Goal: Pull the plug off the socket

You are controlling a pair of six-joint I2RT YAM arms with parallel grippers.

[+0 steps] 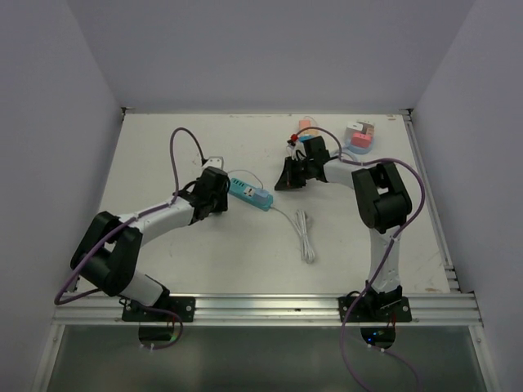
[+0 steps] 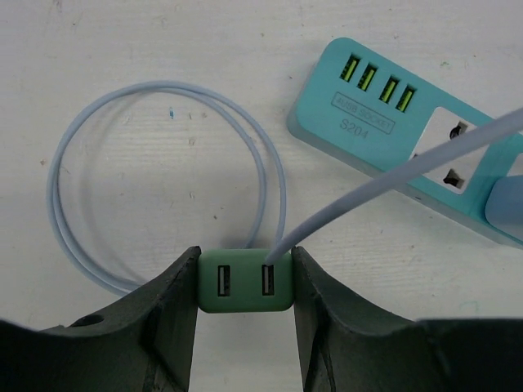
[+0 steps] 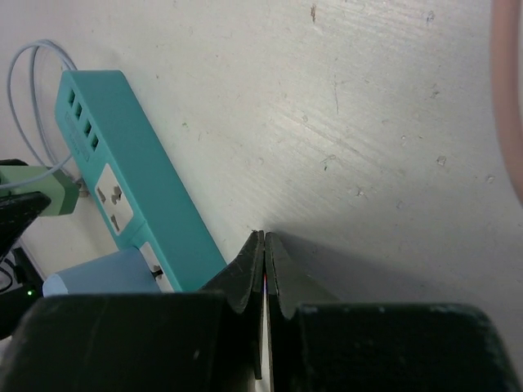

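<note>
A green plug (image 2: 245, 282) with two USB ports sits between the fingers of my left gripper (image 2: 245, 286), which is opening. It is clear of the teal socket strip (image 2: 392, 114), just to the strip's near left. A pale blue cable (image 2: 163, 90) runs from its right port and loops on the table. One socket (image 2: 453, 155) of the strip stands empty, and a pale blue block (image 2: 508, 208) sits on the strip's far end. My right gripper (image 3: 265, 238) is shut with nothing between its fingers, low over the table, right of the strip (image 3: 131, 163).
A white cable (image 1: 305, 235) lies coiled mid-table, right of the strip (image 1: 249, 192). Small coloured blocks (image 1: 308, 127) and a blue dish with a block (image 1: 359, 137) stand at the back right. White walls enclose the table on three sides.
</note>
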